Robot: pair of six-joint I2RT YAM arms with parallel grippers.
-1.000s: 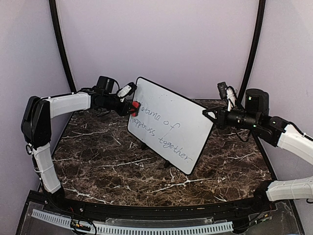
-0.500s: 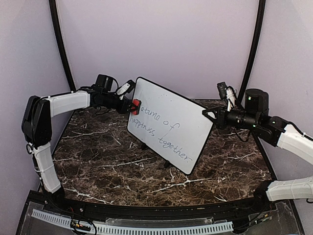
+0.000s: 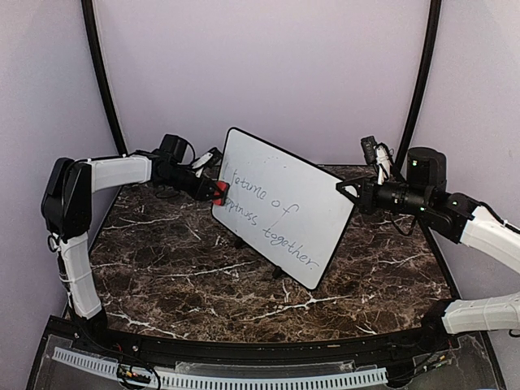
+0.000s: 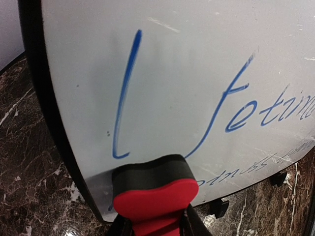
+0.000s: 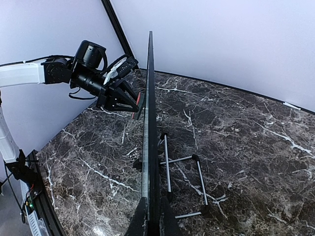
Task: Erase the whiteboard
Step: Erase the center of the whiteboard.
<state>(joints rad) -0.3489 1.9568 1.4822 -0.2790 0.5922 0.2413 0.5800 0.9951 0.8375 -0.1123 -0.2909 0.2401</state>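
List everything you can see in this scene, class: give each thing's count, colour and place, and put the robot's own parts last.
whiteboard: one, white with a black rim and blue handwriting, standing on edge mid-table
eraser: one, red with a black pad, pressed against the whiteboard's face at its left edge
stand: one, silver rods with black ends, on the table behind the whiteboard
table: one, dark brown marble with white veins
walls: pale purple, behind and to both sides
left arm: one, white and black, reaching in from the left, jaws shut on the eraser
right arm: one, white and black, at the right, jaws shut on the whiteboard's right edge
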